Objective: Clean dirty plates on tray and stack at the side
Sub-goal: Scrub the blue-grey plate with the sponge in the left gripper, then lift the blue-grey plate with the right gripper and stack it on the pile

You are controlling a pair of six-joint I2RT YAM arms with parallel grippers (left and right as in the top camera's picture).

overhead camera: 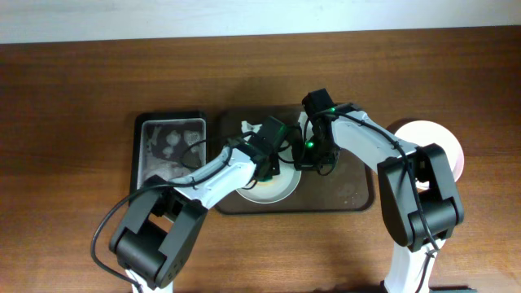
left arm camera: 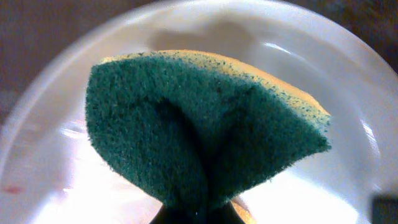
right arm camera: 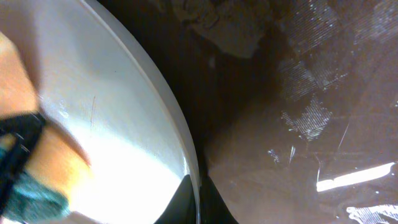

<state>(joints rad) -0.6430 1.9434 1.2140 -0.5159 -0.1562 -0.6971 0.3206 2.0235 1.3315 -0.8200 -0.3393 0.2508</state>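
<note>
The work surface is a brown wood-grain bench (overhead camera: 81, 73). At its centre lies the large dark brown rectangular tray with rounded corners (overhead camera: 350, 191). In the right wrist view, the bare floor of this tray (right arm camera: 280, 155) shows wet streaks and glints.

A round white shallow plate (overhead camera: 264, 189) sits in the left half of the tray, towards the near edge. Both arms reach over it.

The left tool (overhead camera: 271, 159) is clenched on a sponge with a green scouring face and a yellow back (left arm camera: 199, 124). The sponge is pinched into a fold where the tool grips it. It stands over the inner surface of the plate (left arm camera: 62, 155), but the views do not show whether it touches. A faint red trace remains near the left rim in the left wrist view.

The right tool (right arm camera: 194, 202) grasps the right rim of the plate (right arm camera: 112, 93), with one dark finger on each side of the edge. The sponge (right arm camera: 31, 186) appears at the left of the right wrist view, over the plate.

A smaller black tray with a glossy wet bottom (overhead camera: 138, 155) lies on the bench just left of the brown tray. At the right side of the bench lies a round pinkish-white side plate (overhead camera: 444, 138), partly hidden by the right arm. Whether it is one plate or several cannot be told.
</note>
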